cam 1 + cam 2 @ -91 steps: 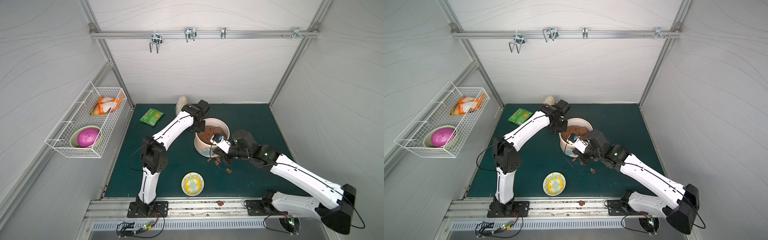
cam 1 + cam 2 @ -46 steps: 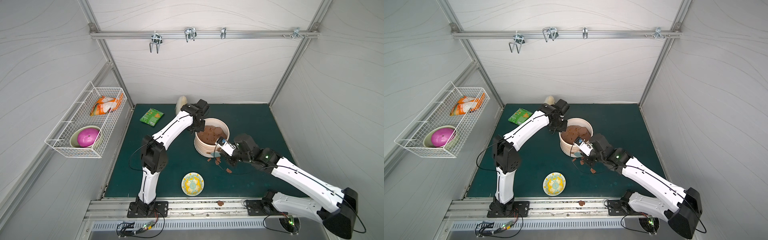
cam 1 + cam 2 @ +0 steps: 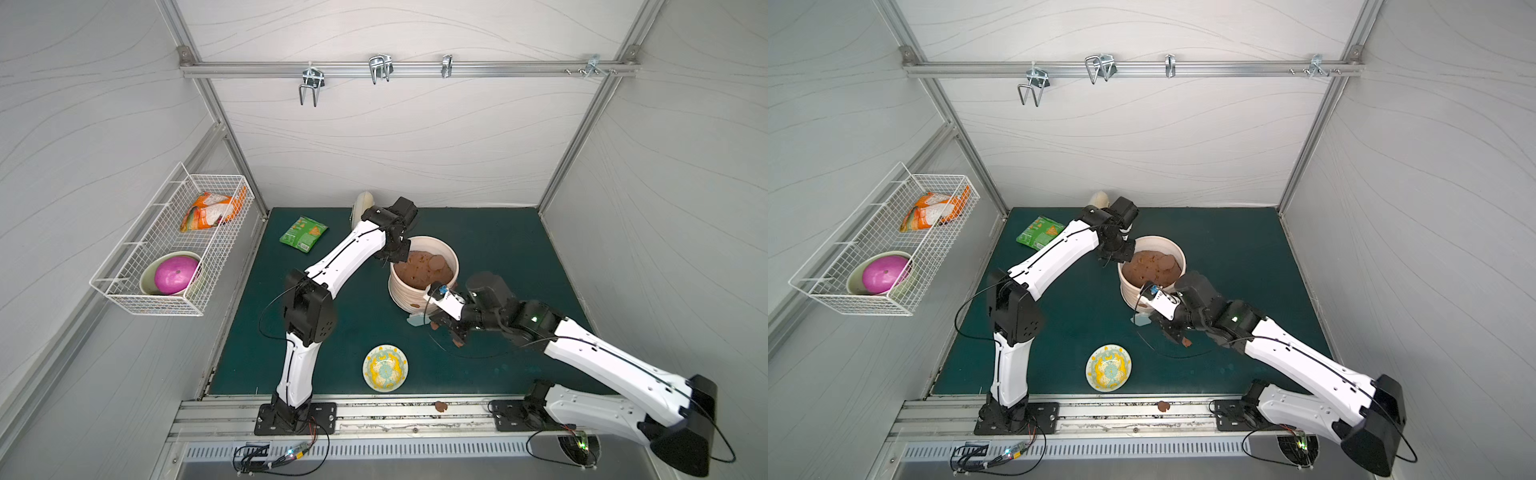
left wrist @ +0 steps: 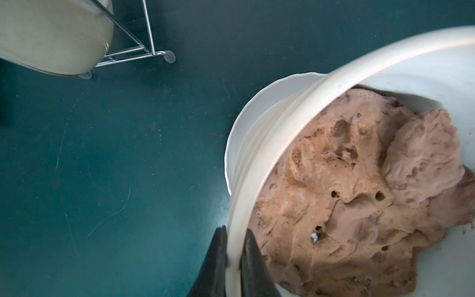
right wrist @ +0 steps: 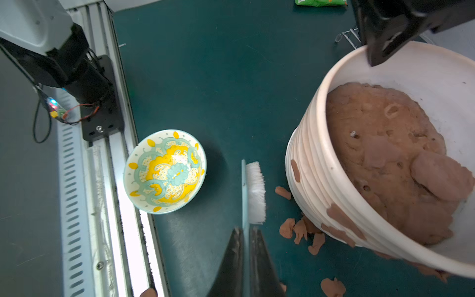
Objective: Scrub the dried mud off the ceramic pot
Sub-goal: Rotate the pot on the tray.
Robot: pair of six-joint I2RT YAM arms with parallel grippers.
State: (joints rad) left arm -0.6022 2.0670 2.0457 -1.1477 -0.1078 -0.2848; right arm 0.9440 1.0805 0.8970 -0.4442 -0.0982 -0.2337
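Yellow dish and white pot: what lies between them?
A brush, gripped by the right tool, bristles toward the pot; mud flakes lie at the pot's foot. The right wrist view shows it.

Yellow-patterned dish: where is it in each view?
In a top view: yellow-patterned dish in front of the ceramic pot, near the base rail.
In a top view: dish, same place.
Left wrist: not in it.
Right wrist: dish between rail and brush.
Shared landmark: the pot, in all four.
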